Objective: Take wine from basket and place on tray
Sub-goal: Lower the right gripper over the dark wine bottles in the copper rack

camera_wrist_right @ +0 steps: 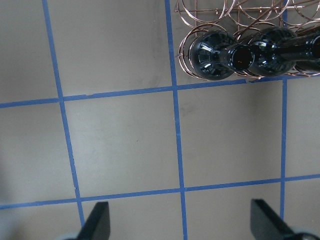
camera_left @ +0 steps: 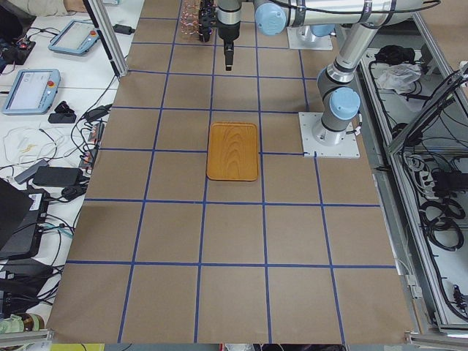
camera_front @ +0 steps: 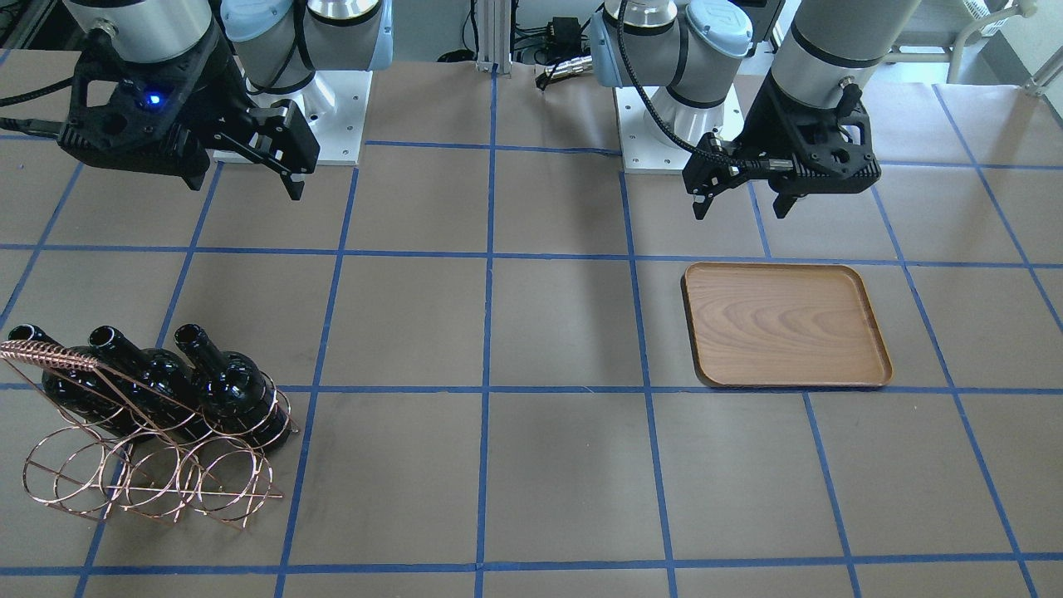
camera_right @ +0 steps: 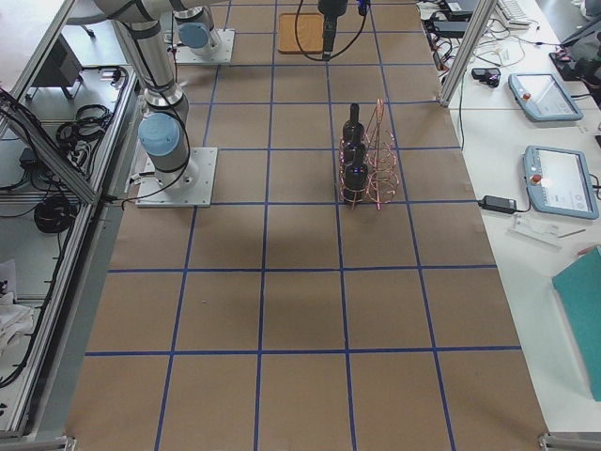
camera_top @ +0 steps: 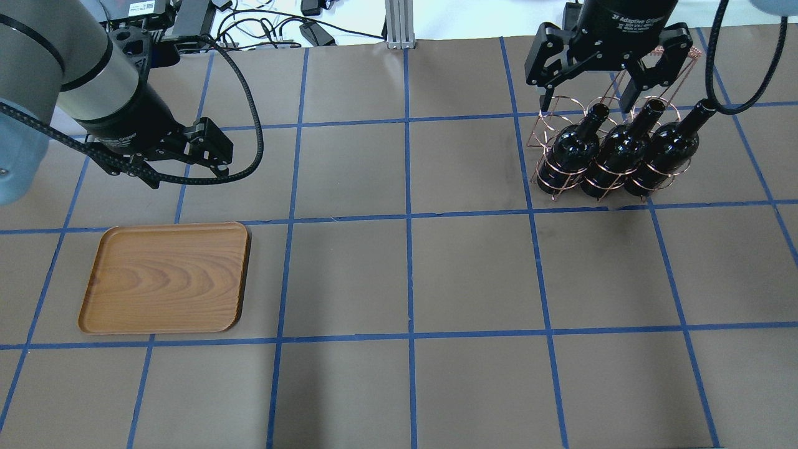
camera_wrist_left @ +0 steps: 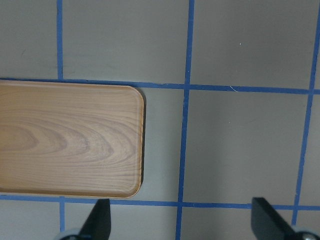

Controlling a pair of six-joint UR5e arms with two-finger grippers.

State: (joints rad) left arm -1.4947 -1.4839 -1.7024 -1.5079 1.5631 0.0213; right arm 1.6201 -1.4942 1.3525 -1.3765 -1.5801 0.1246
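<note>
My right tool (camera_top: 588,98), spread like my left tool (camera_front: 742,203), hangs near the basket (camera_front: 51,358) holding three tilted wine bottles (camera_top: 576,146). Glossy glass: likely heavy, slippery, breakable; I'd grip the nearest bottle's narrow neck, firmly.

Light: bright and even, from above.
Shadows: soft and faint on the table (camera_top: 474,274), with a darker patch beneath the bottles (camera_top: 623,156).
Glare: small white highlights on the bottles' glass; mild sheen on the tray (camera_top: 165,277).
Focus: wide views sharp; fingers (camera_wrist_left: 100,222) at the wrist views' lower edge slightly blurred.
</note>
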